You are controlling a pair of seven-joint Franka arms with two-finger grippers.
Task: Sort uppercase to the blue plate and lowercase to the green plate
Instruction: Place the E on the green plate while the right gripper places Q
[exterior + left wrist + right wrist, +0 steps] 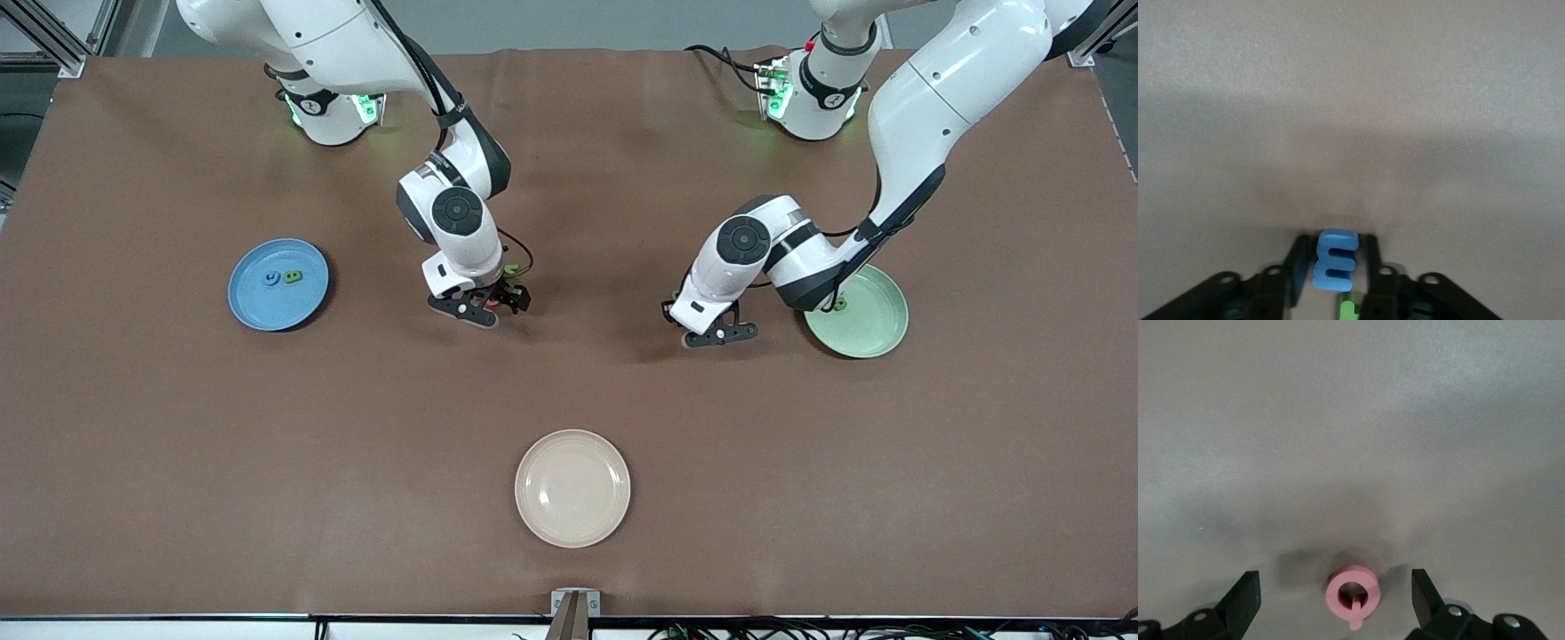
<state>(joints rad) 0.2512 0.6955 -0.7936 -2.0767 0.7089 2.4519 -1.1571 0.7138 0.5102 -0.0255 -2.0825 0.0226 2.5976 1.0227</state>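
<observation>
Round shallow blue plate [258, 307] at the right arm's end already has two small letters, round pale green plate [867, 320] sits at the other. Left gripper [1335, 261] is clamped on the blue foam m [1334, 261]; right gripper [1335, 600] is spread wide around the pink foam Q [1353, 592] lying on the table

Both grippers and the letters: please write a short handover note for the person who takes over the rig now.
Left gripper: low over the table beside the green plate, fingers shut on the blue m.
Right gripper: open, low at mid-table, fingers either side of the pink Q, not yet gripped.
Done: blue plate holds the blue C and a green letter; one green letter shows on the green plate.
Left: carry the m to the green plate, the Q to the blue plate. A green piece lies under the left gripper. Cream plate holds nothing.
</observation>
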